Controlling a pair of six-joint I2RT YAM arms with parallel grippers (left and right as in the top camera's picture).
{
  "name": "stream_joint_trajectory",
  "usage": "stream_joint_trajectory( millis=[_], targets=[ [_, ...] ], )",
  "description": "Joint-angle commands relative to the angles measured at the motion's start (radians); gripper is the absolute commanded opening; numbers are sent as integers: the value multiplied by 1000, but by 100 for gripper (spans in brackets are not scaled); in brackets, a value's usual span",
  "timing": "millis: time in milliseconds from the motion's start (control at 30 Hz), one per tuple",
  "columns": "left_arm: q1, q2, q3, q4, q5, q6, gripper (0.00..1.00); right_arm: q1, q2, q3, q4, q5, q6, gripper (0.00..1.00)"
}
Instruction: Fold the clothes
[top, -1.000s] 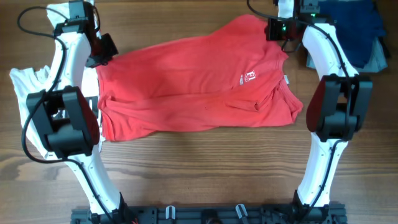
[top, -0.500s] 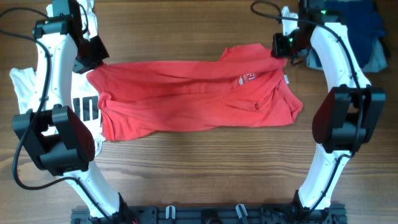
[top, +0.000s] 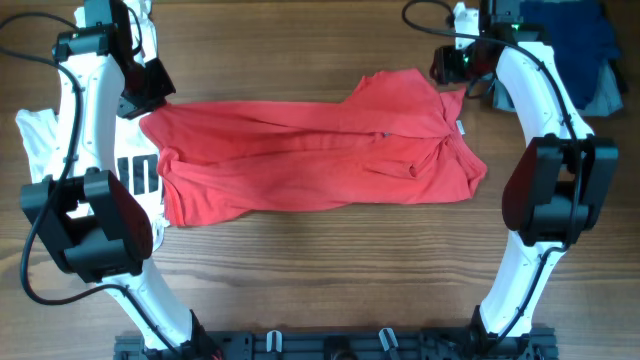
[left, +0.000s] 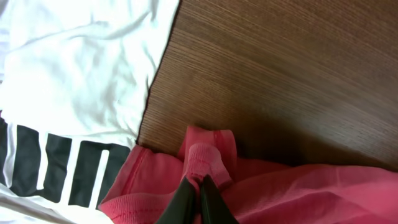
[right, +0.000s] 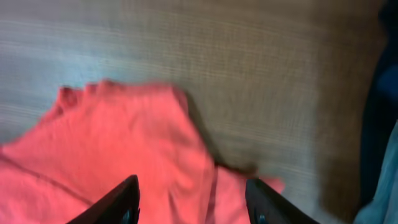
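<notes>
The large red T-shirt lies spread across the middle of the table, its top part doubled over; no lettering shows. My left gripper is shut on a bunched bit of the shirt's hem at its far left corner, with both fingers pressed together. Just above the shirt's far right corner, my right gripper stands open. In the right wrist view its fingers are wide apart over the red fabric with nothing between them.
A white T-shirt with black print lies at the left, partly under the red one, and shows close by in the left wrist view. Dark and light blue garments are piled at the far right corner.
My right gripper has opened and let go of the red shirt. The top edge has come down toward me and the fabric now covers the white lettering. The left gripper keeps its hold.
</notes>
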Motion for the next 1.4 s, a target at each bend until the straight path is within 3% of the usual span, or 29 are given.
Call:
stream_joint_trajectory(
  millis=[0, 567, 767, 967, 1367],
  targets=[
    [-1, -2, 8, 7, -6, -5, 4, 4, 55, 5, 31, -35, -37, 55],
    [-1, -2, 8, 18, -6, -5, 4, 61, 222, 5, 200, -72, -79, 58],
    [-1, -2, 8, 18, -6, -5, 4, 72, 256, 5, 203, -129, -60, 22],
    [-1, -2, 8, 24, -6, -5, 4, 69, 256, 19, 209, -128, -54, 4],
    [-1, -2, 8, 86, -6, -5, 4, 68, 248, 183, 253, -78, -30, 4]
  ],
)
